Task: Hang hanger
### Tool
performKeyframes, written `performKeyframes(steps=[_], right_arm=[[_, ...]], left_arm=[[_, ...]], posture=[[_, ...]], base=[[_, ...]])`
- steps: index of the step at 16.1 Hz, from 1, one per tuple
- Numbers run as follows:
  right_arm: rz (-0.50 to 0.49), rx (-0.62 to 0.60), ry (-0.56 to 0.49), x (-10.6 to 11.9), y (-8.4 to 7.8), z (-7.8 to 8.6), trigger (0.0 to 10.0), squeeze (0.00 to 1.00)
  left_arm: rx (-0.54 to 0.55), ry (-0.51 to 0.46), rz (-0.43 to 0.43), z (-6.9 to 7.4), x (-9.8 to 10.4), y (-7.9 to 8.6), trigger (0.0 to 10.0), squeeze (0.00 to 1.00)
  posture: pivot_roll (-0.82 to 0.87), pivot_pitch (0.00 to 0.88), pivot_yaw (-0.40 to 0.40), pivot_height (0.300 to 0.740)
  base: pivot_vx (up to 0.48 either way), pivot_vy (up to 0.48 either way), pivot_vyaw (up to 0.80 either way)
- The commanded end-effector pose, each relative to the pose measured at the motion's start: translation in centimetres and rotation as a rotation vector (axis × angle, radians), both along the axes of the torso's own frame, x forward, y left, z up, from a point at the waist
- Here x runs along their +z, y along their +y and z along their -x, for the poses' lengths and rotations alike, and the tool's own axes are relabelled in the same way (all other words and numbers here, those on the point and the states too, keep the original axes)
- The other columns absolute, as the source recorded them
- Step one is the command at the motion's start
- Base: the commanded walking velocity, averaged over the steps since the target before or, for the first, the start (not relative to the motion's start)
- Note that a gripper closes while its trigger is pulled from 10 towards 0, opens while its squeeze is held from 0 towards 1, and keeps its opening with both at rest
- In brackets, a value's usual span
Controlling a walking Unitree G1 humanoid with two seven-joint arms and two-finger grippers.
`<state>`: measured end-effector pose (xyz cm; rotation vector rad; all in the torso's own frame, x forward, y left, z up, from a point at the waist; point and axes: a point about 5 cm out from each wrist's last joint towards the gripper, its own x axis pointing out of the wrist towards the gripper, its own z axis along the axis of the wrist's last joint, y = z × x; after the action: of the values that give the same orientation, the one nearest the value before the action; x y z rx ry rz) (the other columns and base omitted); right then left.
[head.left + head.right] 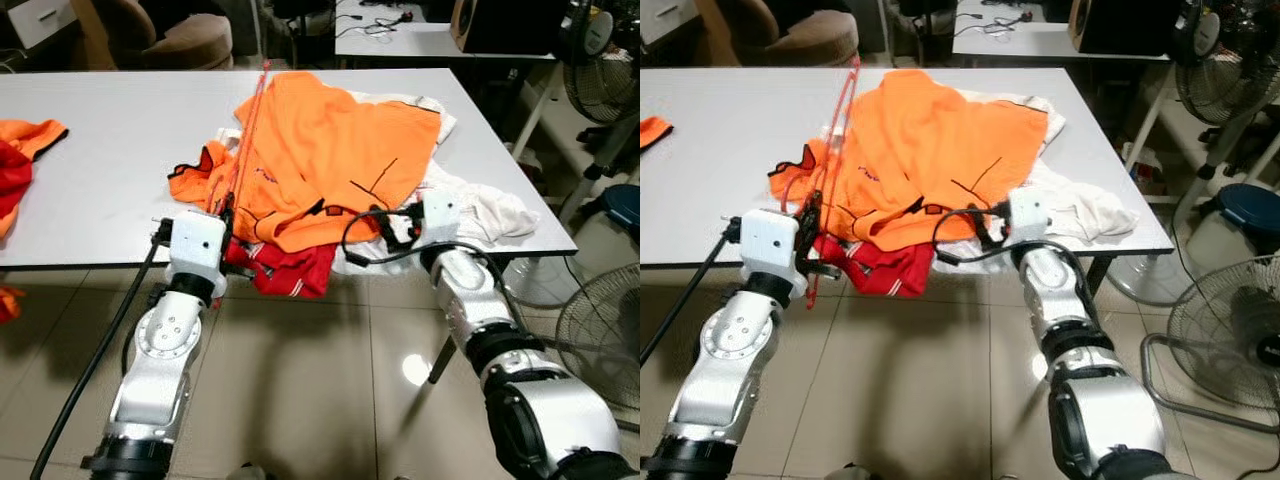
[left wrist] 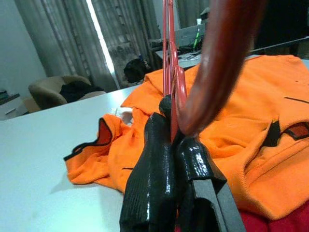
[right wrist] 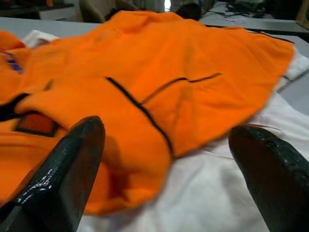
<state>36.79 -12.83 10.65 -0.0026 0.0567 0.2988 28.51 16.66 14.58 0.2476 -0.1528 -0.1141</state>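
Look at the left wrist view first: it shows you up close what the head views only hint at. There the left gripper (image 2: pixel 176 159) has its two black fingers (image 2: pixel 149 188) squeezed tight together on the thin red hanger (image 2: pixel 173 96), and a thick red curved part of the hanger sits right in front of the camera. From the head views you can see the rest of it: the red hanger (image 1: pixel 243 140) runs as a long thin line from the left gripper (image 1: pixel 222 215) at the near table edge, up over the orange shirt (image 1: pixel 330 150), toward the far side of the white table (image 1: pixel 110 130).

The right wrist view shows you the right gripper (image 3: pixel 169 159) with its fingers (image 3: pixel 72 159) spread wide apart, with nothing between them. Past them lie the orange shirt, with a thin black line on it, and a white cloth (image 3: pixel 193 193) under it. In the head view the right gripper (image 1: pixel 395 228) sits at the near edge of the clothes pile, just beside the orange shirt and the white cloth (image 1: pixel 480 205).

A red garment (image 1: pixel 290 268) hangs over the near table edge between the two arms. More orange and red clothes (image 1: pixel 25 150) lie at the far left of the table
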Motion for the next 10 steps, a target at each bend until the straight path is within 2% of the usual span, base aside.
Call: performKeyframes(steps=[1, 4, 8, 10], right_arm=[[-0.021, 0.018, -0.039, 0.8, 0.7, -0.3, 10.0, 0.00], [0.002, 0.030, 0.010, -0.7, 1.3, 0.4, 10.0, 0.00], [-0.014, -0.007, 0.104, -1.8, 0.1, 0.5, 10.0, 0.00], [0.026, -0.031, 0.136, -2.0, -0.6, 0.4, 10.0, 0.00]], left_arm=[[0.016, -0.008, -0.007, 0.3, 0.5, 0.4, 10.0, 0.00], [0.014, 0.009, -0.007, 0.5, 0.1, 0.2, 10.0, 0.00], [0.017, 0.026, -0.003, 0.5, 0.1, 0.3, 10.0, 0.00], [0.011, 0.026, -0.006, 0.5, 0.2, 0.2, 10.0, 0.00]], posture=[[0.13, 0.039, 0.006, 0.740], [0.13, 0.043, 0.007, 0.740], [0.14, 0.045, 0.014, 0.740], [0.14, 0.047, 0.017, 0.740]], base=[[0.000, 0.000, 0.00], [0.000, 0.000, 0.00], [0.000, 0.000, 0.00], [0.000, 0.000, 0.00]])
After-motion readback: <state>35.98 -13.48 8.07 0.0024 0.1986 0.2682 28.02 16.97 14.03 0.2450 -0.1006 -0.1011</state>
